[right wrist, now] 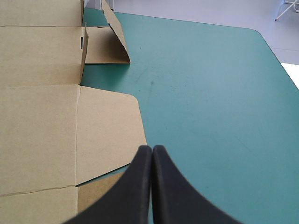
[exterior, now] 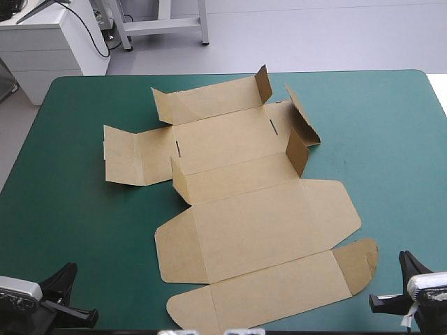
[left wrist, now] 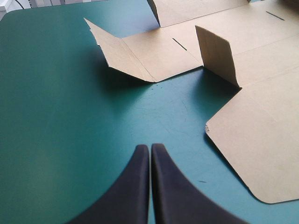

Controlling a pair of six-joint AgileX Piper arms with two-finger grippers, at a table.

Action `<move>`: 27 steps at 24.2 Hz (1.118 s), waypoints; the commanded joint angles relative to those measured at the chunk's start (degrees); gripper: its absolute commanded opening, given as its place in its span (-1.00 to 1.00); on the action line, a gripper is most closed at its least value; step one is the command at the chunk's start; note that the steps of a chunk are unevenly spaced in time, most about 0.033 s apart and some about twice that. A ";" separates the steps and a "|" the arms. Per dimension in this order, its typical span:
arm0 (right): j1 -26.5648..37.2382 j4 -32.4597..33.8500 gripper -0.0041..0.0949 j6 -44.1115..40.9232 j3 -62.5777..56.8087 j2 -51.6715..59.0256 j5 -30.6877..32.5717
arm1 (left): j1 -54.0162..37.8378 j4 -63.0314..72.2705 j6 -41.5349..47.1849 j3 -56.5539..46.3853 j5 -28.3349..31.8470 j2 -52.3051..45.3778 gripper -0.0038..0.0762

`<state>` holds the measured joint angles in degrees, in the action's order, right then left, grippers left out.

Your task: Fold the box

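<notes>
Fingers of my left gripper (left wrist: pixel 150 148) are pressed together on nothing, above bare teal-green cover (left wrist: pixel 70 116). My right gripper (right wrist: pixel 152 149) is pinched likewise, empty, beside the brown box (exterior: pixel 258 216), which lies mostly flat mid-table, with several far flaps (exterior: pixel 297 152) standing up.

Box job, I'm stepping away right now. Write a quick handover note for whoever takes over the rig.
Left claw: shut, empty, above bare cover at the table's near left corner, with the box ahead of it.
Right claw: shut, empty, at the near right corner beside the box's near edge.
Box: an unfolded sheet mid-table, mostly flat. A few small flaps in its far part stand up.
Done: nothing tucked, no tray formed yet.
Left: raise the walls and tuck them in.
</notes>
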<state>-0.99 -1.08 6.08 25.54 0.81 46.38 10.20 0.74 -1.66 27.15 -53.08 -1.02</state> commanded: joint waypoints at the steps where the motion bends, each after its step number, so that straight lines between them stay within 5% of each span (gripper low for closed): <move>1: -0.32 -0.17 -0.96 0.30 1.20 1.34 -4.52 | -0.02 0.28 0.37 1.34 4.45 0.02 -0.92; 17: -0.32 0.34 -0.96 0.42 1.92 -0.49 -5.94 | -0.02 0.28 0.37 1.34 4.45 0.02 -0.92; 27: -0.45 -17.58 -0.96 20.23 23.86 -37.33 -8.52 | -0.02 0.28 0.37 1.34 4.45 0.02 -0.92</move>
<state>-1.21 -14.61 23.43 44.21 -30.15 42.79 10.20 0.74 -1.66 27.15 -52.96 -1.02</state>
